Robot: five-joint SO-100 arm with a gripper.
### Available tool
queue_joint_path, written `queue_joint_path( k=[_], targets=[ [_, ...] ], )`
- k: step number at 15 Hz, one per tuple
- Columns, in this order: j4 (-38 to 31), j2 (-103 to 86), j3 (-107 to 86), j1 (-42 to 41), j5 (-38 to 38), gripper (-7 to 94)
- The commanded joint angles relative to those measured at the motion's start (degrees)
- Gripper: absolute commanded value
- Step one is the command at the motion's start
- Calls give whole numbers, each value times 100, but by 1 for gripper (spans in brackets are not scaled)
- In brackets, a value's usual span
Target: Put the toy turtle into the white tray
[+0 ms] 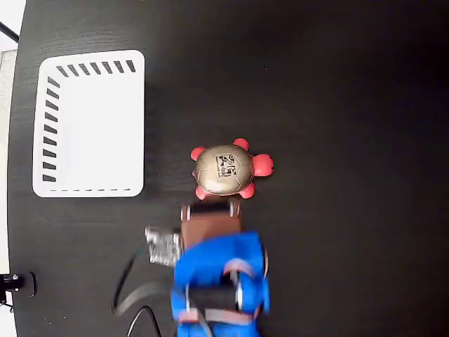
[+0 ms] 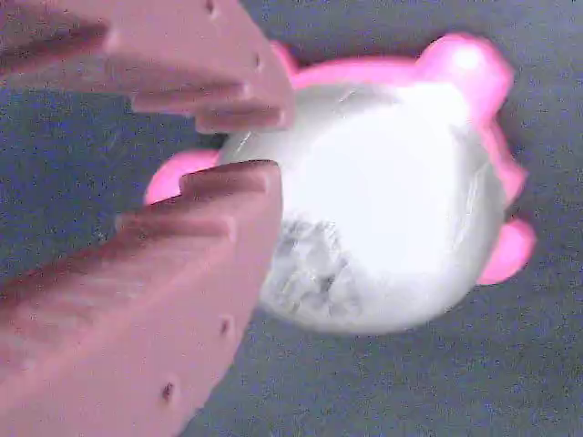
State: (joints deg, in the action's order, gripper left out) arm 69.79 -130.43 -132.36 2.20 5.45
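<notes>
Hovering just over the toy turtle (image 1: 224,170), the blue arm (image 1: 219,277) reaches up from the picture's lower edge in the fixed view.
The tool (image 2: 260,146) has its jaws slightly parted beside the shell, gripping nothing; the wrist view is blurred, its printed mark unreadable. The turtle sits on the black tabletop (image 1: 337,84), apart from the white tray (image 1: 90,186) at left; the arm's base is cut off.

Your arm (image 1: 221,281) is bright blue plastic, with a small circuit board at its left side in the fixed view and black cables trailing beside it. Your gripper (image 2: 260,146) has two dusty-pink fingers (image 2: 137,300) with stepped, notched inner edges and small round holes.
</notes>
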Motion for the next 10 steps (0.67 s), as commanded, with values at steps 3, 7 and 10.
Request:
queue_joint_path(
  k=[3,7,10],
  targets=[
    [756,1424,1758,352,475,0],
    [1011,2013,2153,325,562,8],
    [1178,2215,2426,308,571,37]
  ],
)
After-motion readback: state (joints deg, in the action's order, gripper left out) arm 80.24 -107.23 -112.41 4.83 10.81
